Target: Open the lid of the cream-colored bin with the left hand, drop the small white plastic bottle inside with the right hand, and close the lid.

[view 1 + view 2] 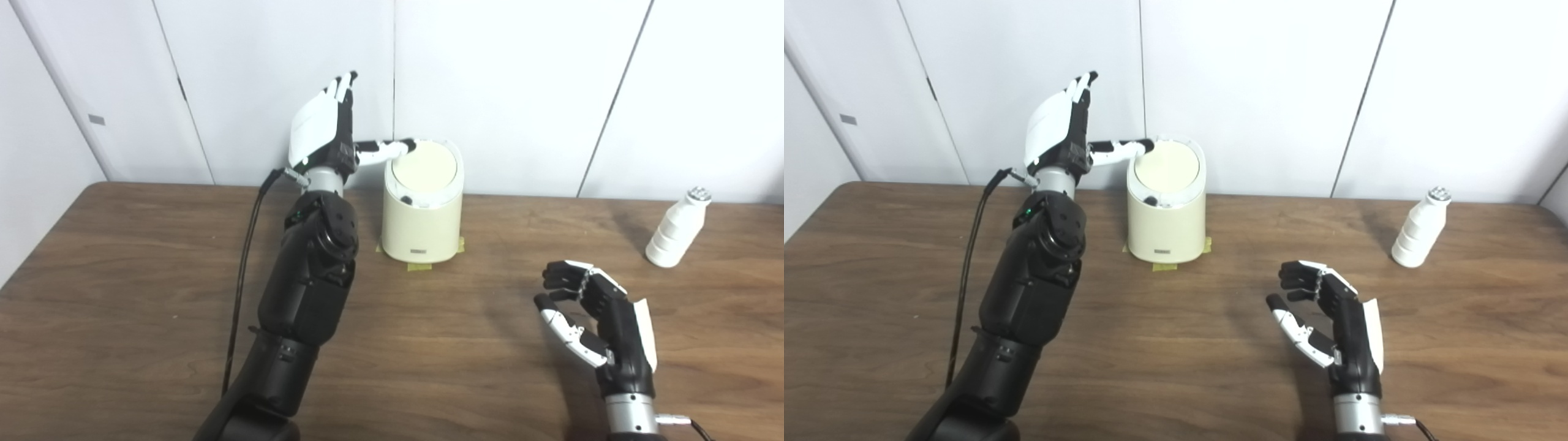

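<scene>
Cream-colored bin [421,214] lid [425,166] shut; left hand [321,131] spread and right hand [597,318] part open, both empty.

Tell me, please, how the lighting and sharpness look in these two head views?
Left eye view: even, soft light, faint shadows beside the bin and bottle, mild softness overall. Right eye view: same lighting, slight sheen on the table, no hard glare.

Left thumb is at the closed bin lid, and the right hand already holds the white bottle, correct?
Not quite. The right hand is empty; the white bottle stands apart on the table, as the left eye view shows. The left hand does have its thumb at the closed bin lid.
</scene>
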Controlling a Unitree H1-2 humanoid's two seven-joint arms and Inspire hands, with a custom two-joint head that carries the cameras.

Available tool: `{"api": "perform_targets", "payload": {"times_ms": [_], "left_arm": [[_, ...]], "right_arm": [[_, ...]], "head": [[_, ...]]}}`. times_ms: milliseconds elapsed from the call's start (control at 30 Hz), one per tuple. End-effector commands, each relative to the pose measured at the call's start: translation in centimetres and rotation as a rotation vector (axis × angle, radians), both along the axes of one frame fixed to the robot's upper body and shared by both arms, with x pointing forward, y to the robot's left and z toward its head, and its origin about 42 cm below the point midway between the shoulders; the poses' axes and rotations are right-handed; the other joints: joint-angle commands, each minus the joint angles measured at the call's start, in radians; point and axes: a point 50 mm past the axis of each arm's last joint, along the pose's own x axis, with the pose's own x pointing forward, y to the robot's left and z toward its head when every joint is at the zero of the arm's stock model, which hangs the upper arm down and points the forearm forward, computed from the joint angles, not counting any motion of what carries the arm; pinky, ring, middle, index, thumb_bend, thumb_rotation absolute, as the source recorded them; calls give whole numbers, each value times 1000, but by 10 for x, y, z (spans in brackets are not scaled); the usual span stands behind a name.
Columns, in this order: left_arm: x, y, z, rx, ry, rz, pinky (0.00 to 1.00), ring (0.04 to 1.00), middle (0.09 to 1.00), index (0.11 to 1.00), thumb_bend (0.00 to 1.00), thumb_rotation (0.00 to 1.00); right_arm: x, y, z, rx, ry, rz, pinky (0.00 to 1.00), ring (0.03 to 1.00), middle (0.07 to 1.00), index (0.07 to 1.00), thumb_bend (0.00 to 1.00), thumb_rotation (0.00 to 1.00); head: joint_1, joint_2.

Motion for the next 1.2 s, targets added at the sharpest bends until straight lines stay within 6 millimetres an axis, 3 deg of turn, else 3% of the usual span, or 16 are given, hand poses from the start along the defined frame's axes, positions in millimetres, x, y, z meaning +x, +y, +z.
{"api": "perform_targets", "payload": {"times_ms": [0, 367, 700, 1033, 1167], "left_arm": [[5, -9, 33, 16, -104, -1, 1000, 1000, 1000, 1000, 860, 324], [4, -11, 21, 40, -71, -4, 1000, 1000, 1000, 1000, 836, 303], [7, -15, 16, 62, -75, 10, 1000, 1000, 1000, 1000, 878, 499], [12, -22, 8, 42, -46, 3, 1000, 1000, 1000, 1000, 876, 474], [14, -22, 5, 50, -39, 4, 1000, 1000, 1000, 1000, 873, 457]], "right_arm": [[3, 5, 12, 14, -78, 8, 548, 615, 624, 621, 252, 184], [3, 6, 12, 9, -64, -4, 557, 622, 630, 628, 261, 214], [3, 8, 13, -2, -66, -11, 554, 616, 625, 625, 258, 233], [2, 11, 13, 2, -70, -14, 549, 612, 625, 622, 250, 201], [2, 12, 13, -4, -74, -19, 542, 608, 621, 621, 258, 256]], "head": [[-5, -1], [-10, -4], [-21, -2], [-35, -1], [-43, -2]]}}
